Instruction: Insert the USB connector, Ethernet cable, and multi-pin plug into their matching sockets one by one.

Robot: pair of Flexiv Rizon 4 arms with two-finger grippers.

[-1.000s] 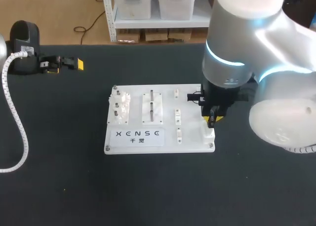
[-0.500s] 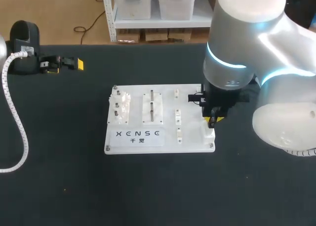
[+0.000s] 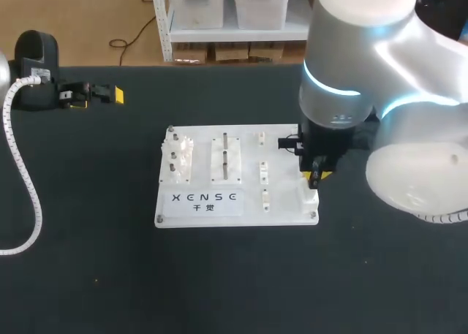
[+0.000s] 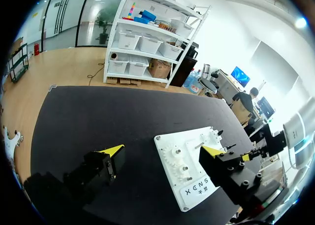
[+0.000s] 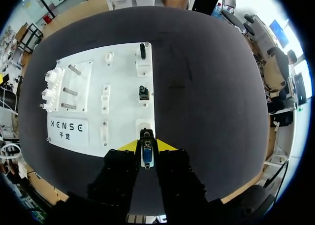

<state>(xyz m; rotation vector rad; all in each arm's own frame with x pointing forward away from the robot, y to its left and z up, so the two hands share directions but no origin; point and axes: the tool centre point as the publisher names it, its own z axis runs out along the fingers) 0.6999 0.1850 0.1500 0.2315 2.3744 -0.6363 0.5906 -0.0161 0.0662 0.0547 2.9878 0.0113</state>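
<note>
Right gripper [image 5: 146,147] barely shifted from 1 s ago, clamped on 1 multi-pin plug [image 5: 146,157], over 1 white board [image 3: 248,211], left gripper [image 4: 162,153] spread wide

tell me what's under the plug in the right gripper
A white socket block at the corner of the white board sits under the multi-pin plug in the right gripper. The plug hides its opening, so contact cannot be judged.
</note>
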